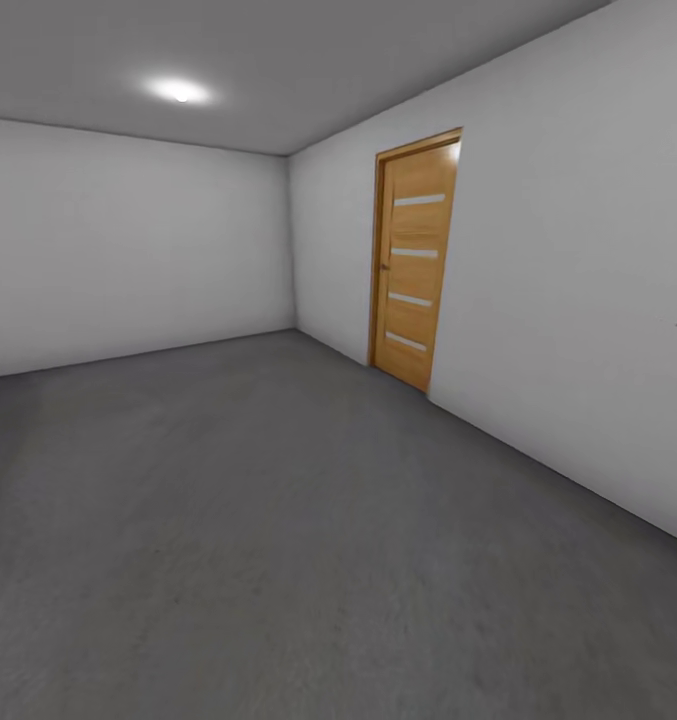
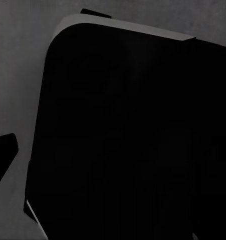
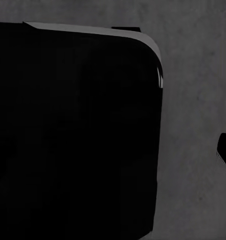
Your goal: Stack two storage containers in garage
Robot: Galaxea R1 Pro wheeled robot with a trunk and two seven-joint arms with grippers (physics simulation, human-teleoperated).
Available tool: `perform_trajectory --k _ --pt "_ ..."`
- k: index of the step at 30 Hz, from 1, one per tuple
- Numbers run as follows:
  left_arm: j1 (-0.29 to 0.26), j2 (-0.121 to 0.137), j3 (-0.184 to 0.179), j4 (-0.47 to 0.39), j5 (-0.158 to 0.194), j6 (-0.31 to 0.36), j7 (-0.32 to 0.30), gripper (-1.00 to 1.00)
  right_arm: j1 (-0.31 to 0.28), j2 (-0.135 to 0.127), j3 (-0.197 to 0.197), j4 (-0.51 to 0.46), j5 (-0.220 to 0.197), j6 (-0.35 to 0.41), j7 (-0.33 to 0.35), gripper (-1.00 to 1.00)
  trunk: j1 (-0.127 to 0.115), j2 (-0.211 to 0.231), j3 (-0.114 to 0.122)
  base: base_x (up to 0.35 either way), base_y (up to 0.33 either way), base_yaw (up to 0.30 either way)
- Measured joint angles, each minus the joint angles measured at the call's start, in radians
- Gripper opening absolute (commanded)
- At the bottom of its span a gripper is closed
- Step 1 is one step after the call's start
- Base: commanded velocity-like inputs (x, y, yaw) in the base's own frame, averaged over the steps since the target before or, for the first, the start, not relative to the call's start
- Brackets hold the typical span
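The dark grey, rough speckled concrete floor (image 1: 278, 520) of the garage spread wide before the head camera, and no orange-red storage container stood anywhere on the stretch it took in. So where the containers lay, which way they pointed and how their long axes ran could not be told, nor which arm was the nearer to them. The relation the coming move turns on, container to gripper, was simply not to be read here.

Outward from the floor rose plain white-grey walls (image 1: 128, 250), meeting at a corner ahead. In the right-hand wall stood a narrow honey-coloured wooden door (image 1: 415, 260) with four pale horizontal strips, shut in its frame. A round ceiling light (image 1: 181, 92) glowed above on the grey ceiling.

Each wrist camera looked down on the same grey concrete past a large black rounded-cornered slab with a pale edge (image 2: 128, 140) (image 3: 72, 130), probably part of the robot's own base, though that is a guess. A dark sliver at the frame edge in each may have been a fingertip, too little to judge by. Whether either gripper was parted or closed, or carried anything, I cannot tell.

By my reading the robot was in transit, empty floor ahead, with stacking not yet begun.
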Motion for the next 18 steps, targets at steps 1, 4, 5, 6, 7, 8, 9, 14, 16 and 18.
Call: perform_trajectory --k 1,4,5,6,7,8,9,14,16,18 --pt "0.0 0.0 0.0 0.0 -0.001 0.001 0.0 1.0 0.0 0.0 0.0 0.0 0.0 0.0 0.0 1.0 0.0 0.0 0.0 0.322 0.0 0.0" --pt "0.0 0.0 -0.001 0.0 -0.002 0.002 0.0 1.0 0.0 0.0 0.0 0.0 0.0 -0.001 0.0 1.0 0.0 0.0 0.0 0.322 0.0 0.0" --pt "0.0 0.001 -0.001 0.0 -0.002 0.002 0.0 1.0 0.0 0.0 -0.001 0.0 0.0 0.0 0.0 1.0 0.0 0.0 0.0 0.322 0.0 0.0" --pt "0.0 0.001 -0.001 0.0 -0.002 0.002 0.0 1.0 0.0 0.0 -0.001 0.0 0.0 0.0 0.0 1.0 0.0 0.0 0.0 0.322 0.0 0.0" --pt "0.0 0.001 -0.001 0.0 -0.002 0.002 0.0 1.0 0.0 0.0 -0.001 0.0 0.0 0.0 0.0 1.0 0.0 0.0 0.0 0.322 0.0 0.0" --pt "0.0 0.001 -0.001 -0.001 -0.002 0.002 0.0 1.0 0.0 0.0 -0.001 0.0 0.0 0.0 0.0 1.0 0.0 0.0 0.0 0.322 0.0 0.0" --pt "0.0 0.001 -0.001 -0.001 -0.002 0.002 0.0 1.0 0.0 0.001 -0.001 0.0 0.0 0.0 0.0 1.0 0.0 0.0 0.0 0.322 0.0 0.0" --pt "0.0 0.001 -0.001 -0.001 -0.002 0.001 0.0 1.0 0.0 0.001 -0.005 0.0 -0.001 0.001 0.0 1.0 0.0 0.0 0.0 0.322 0.026 0.0" --pt "0.0 0.001 0.0 -0.001 -0.001 0.001 0.0 1.0 0.0 0.0 -0.005 0.0 -0.001 0.001 0.0 1.0 0.0 0.0 0.0 0.322 0.065 0.0" --pt "0.0 0.001 0.0 -0.001 -0.001 0.001 0.0 1.0 0.0 0.0 -0.004 0.0 -0.001 0.001 0.0 1.0 0.0 0.0 0.0 0.322 0.07 0.0"
